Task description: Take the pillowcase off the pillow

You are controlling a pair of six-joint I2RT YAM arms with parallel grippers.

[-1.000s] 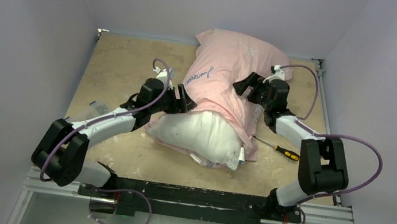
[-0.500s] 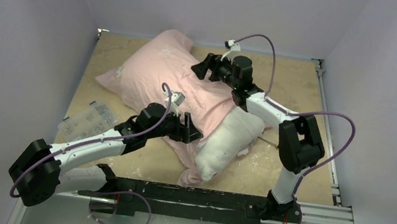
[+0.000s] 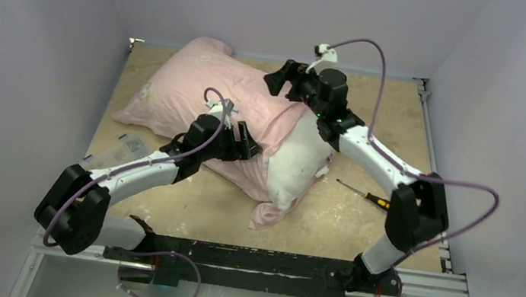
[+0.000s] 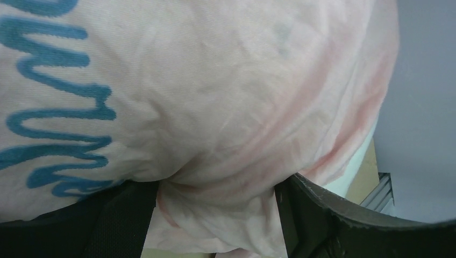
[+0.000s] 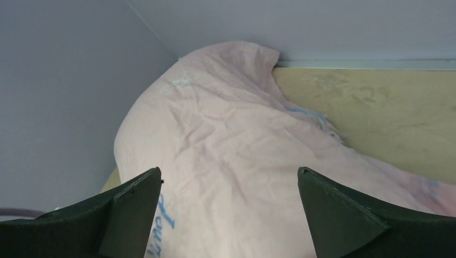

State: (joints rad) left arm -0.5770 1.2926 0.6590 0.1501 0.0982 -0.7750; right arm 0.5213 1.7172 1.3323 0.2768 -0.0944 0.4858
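Left hand (image 4: 215, 212) is clamped on a bunched fold of the pillowcase (image 3: 190, 93) beside its open edge, likely to drag the cloth left off the pillow (image 3: 296, 164). Right hand (image 5: 228, 180) hangs above the pink cloth, fingers apart, gripping nothing. Only the pillow's white near-right end pokes out; the rest sits cased toward the bench's (image 3: 182, 215) far left.

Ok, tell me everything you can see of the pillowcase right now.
The pillowcase is thin, wrinkled, pale pink fabric with blue script. It lies diagonally toward the table's far-left corner, plump over the part of the pillow it covers. Its edge is bunched mid-pillow, leaving the white near end bare, and a loose pink flap trails onto the table beneath. The left gripper has a puckered fold between its jaws. The right gripper hovers above with its jaws wide, not touching.
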